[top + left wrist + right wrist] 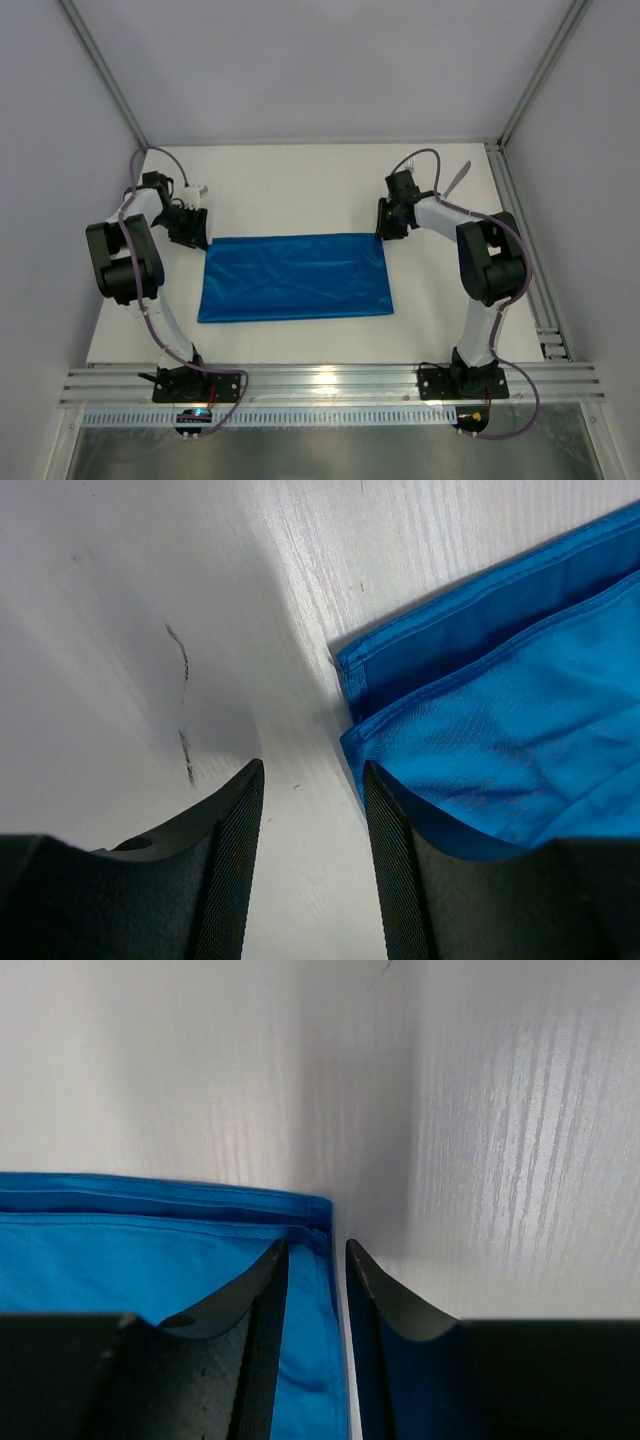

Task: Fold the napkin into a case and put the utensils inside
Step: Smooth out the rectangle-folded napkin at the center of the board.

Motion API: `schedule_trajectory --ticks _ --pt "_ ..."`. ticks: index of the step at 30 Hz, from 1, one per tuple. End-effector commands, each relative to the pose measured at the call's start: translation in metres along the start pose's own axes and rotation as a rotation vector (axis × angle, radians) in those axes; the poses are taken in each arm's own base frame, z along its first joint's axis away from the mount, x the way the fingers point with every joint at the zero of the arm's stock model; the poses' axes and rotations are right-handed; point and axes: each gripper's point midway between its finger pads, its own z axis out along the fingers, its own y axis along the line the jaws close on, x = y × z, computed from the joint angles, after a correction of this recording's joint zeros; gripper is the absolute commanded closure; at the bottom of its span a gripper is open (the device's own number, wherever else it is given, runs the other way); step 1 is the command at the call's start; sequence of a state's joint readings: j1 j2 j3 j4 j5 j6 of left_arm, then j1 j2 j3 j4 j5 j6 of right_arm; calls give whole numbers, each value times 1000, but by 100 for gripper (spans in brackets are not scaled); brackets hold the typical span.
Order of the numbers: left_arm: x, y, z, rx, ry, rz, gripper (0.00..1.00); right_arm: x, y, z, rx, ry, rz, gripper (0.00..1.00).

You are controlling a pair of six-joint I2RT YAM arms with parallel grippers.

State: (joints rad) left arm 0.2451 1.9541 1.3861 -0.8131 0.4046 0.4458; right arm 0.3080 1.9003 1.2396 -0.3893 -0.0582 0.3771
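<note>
The napkin (295, 275) is a bright blue cloth lying flat on the white table as a wide rectangle, folded double, with two hemmed layers showing at its far corners (480, 680). My left gripper (310, 770) is open just off the far left corner (192, 232); only bare table lies between its fingers, and the cloth is under the outer side of its right finger (400, 820). My right gripper (317, 1245) is open at the far right corner (385, 228), its jaws straddling the napkin's side edge (322, 1290) without pinching it. A slim silver utensil (460, 178) lies at the back right.
The white table (300, 190) is bounded by an aluminium frame rail (520, 240) on the right and grey walls behind. Dark scuff marks (180, 660) show on the table near the left gripper.
</note>
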Motion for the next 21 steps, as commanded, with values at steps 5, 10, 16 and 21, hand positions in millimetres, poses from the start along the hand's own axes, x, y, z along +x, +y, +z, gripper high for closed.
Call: schedule_trajectory --ticks 5,10,16,21 --pt "-16 -1 10 34 -57 3 57 -12 -7 -2 20 -31 -15 66" --pt "-18 -11 20 71 -45 9 65 -10 -4 2 -9 -25 -12 73" --pt "-14 -17 25 76 -27 26 81 -8 2 4 -41 -18 -11 83" --pt "-18 -18 20 68 -43 29 94 -9 3 4 -49 -18 -4 96"
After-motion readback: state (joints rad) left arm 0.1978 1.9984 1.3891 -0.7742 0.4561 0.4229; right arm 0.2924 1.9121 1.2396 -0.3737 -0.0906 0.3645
